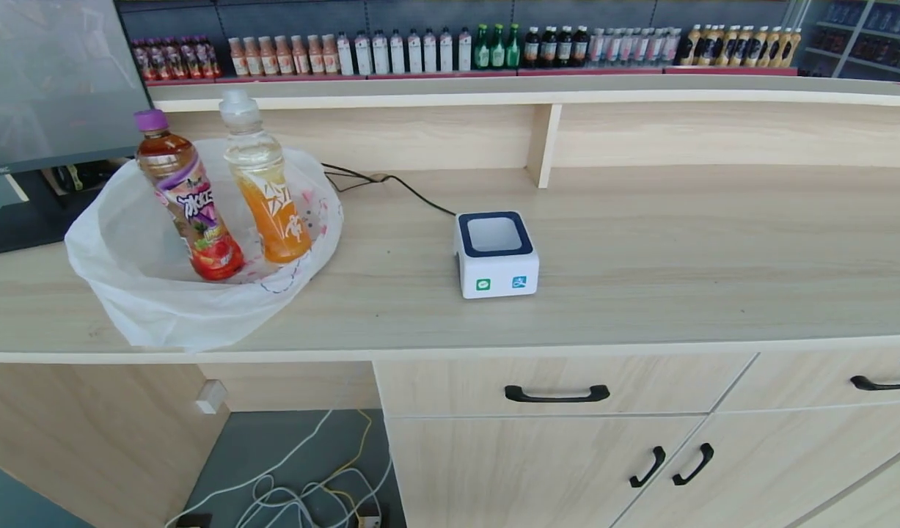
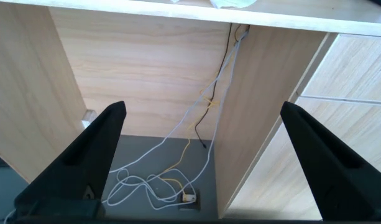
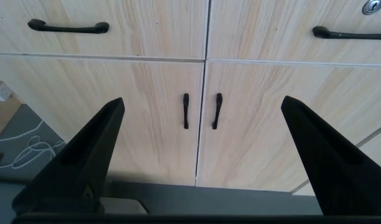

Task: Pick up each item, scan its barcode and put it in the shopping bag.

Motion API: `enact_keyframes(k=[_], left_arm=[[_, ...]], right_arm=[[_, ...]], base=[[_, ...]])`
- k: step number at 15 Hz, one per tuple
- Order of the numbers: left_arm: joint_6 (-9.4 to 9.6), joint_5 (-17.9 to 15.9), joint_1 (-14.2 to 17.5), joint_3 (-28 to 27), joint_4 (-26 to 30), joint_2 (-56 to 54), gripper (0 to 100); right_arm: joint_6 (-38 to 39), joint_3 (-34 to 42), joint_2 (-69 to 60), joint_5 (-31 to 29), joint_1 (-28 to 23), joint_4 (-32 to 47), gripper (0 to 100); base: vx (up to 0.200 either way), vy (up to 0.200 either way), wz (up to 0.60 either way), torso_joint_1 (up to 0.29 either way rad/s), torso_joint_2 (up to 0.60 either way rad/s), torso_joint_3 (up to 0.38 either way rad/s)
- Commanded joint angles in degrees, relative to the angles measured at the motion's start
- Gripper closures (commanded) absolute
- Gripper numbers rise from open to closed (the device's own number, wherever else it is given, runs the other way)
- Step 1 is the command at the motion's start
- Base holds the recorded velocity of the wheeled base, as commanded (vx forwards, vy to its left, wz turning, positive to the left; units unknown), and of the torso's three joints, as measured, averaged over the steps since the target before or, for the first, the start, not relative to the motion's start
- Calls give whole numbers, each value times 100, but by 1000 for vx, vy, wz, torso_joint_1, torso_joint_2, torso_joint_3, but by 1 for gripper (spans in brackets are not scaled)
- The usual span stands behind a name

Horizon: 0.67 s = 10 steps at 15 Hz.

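The left claw (image 2: 202, 106) is spread wide and empty, lower than the scanner (image 1: 496, 253), facing the open recess under the bench (image 1: 677, 249) where loose wires (image 2: 146, 186) lie on the floor. The right claw (image 3: 202, 99) is also wide apart and empty, and it faces cupboard doors (image 3: 146, 124) below the scanner. Left of the scanner sits the shopping bag (image 1: 127, 293), open, with two bottles upright inside: a purple-capped bottle (image 1: 189, 205) and an orange drink bottle (image 1: 266, 191), which is nearer the scanner. A black cable (image 1: 398, 183) runs back from the scanner.
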State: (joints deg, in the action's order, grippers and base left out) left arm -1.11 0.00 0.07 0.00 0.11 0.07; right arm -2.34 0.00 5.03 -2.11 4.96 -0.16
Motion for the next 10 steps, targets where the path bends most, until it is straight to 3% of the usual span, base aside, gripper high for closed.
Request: enact_keyframes(k=[1,10], left_arm=[[-3,0,1,0,-2,1,0],[-3,0,1,0,-2,1,0]], right_arm=[[6,0,15,0,5,-2,0],[14,0,15,0,5,-2,0]], base=[[0,0,0,0,0,0],[0,0,0,0,0,0]])
